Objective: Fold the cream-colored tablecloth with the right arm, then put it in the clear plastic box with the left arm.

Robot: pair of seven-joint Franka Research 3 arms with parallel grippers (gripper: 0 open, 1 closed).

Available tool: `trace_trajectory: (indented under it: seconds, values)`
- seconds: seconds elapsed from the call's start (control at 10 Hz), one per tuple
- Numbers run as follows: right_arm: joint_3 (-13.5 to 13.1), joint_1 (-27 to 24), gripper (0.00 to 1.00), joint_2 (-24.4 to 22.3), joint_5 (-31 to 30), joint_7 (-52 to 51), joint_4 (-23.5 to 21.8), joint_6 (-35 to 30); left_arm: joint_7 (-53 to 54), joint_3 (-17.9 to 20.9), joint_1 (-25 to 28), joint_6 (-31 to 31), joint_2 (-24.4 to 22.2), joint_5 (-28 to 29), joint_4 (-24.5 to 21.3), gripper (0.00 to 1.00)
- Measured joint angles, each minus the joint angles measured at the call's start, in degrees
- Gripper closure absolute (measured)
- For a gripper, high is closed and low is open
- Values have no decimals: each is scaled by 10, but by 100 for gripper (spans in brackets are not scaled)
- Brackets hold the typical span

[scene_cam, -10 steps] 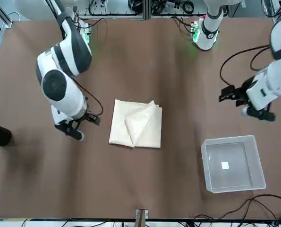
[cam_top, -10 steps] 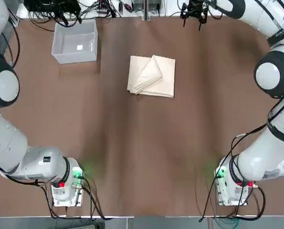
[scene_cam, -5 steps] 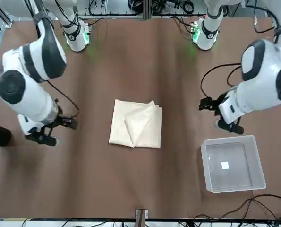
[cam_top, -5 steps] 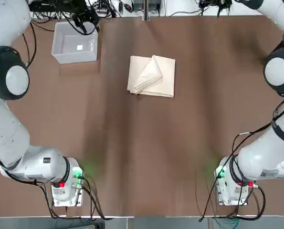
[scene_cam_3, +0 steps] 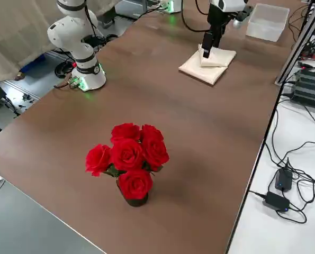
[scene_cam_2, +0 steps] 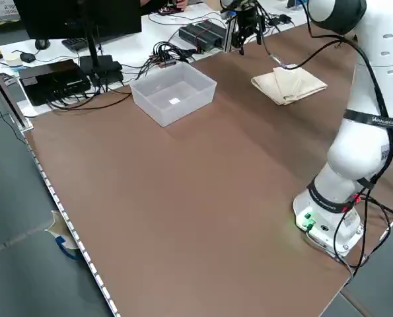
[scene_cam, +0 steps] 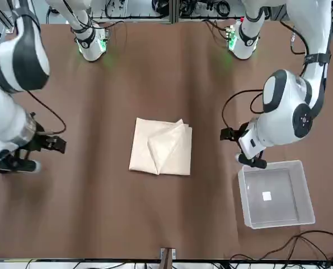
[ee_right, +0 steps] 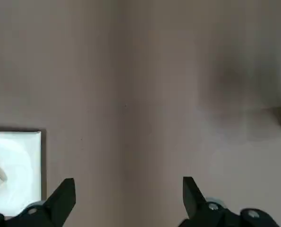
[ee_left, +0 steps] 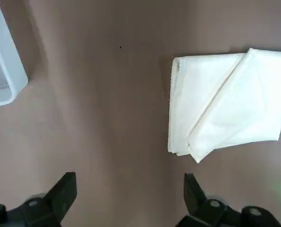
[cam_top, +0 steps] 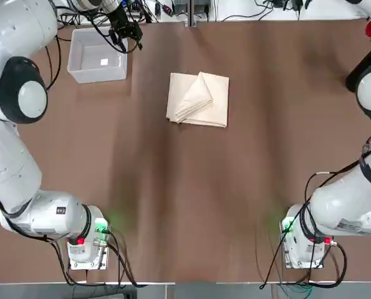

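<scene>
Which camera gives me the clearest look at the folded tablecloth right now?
The left wrist view: the cream-colored tablecloth fills much of the frame, layered edges and diagonal top flap distinct. Top and front views show it whole but smaller; the side views show it far off, and the right side view has an arm partly in front of it.

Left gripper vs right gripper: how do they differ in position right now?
The left gripper hangs beside the clear plastic box, between it and the folded cream-colored tablecloth; the right gripper is out at the table's far side, well away from both. In the wrist views the left gripper has the tablecloth off to the upper right, while the right gripper sees mostly bare table. Shared: both are open and hold nothing.
</scene>
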Motion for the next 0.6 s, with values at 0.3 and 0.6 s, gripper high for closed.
trace_trajectory:
  seconds: [0.3,0.6]
  values:
    - [-17,-17,0,-37,2,-34,-1,-7,0,-10,-1,42,52,0,0,0]
    - [-40,-18,0,-67,6,-55,-12,-13,-1,-21,-12,95,101,0,-1,0]
